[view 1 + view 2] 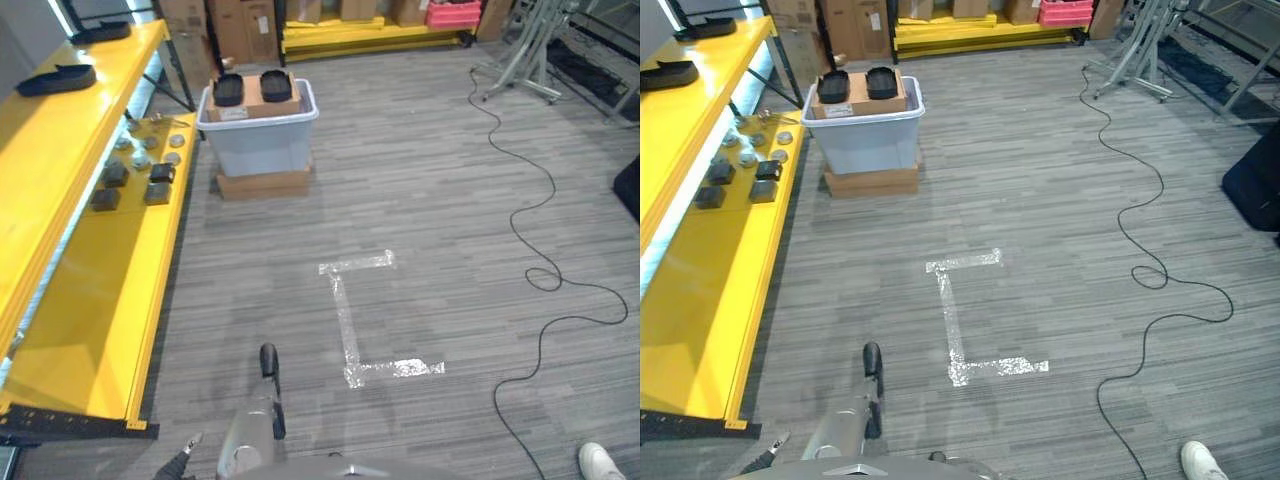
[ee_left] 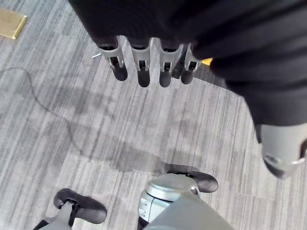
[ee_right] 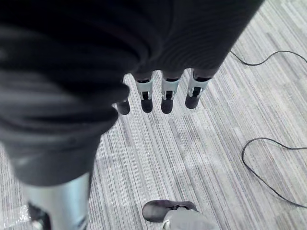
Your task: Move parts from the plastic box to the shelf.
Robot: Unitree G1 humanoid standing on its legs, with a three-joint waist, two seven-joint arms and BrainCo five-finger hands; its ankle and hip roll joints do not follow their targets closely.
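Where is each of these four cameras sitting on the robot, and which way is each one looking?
Left eye view: on the head, looking down and ahead at the floor, the yellow shelf and the plastic box.
Right eye view: beside it on the head, same scene, slightly shifted.
Left wrist view: on the left wrist, looking along the left hand at the floor; fingers hang relaxed, holding nothing.
Right wrist view: on the right wrist, looking along the right hand at the floor; fingers relaxed, empty.
Shared: both eye views show the white tape mark.
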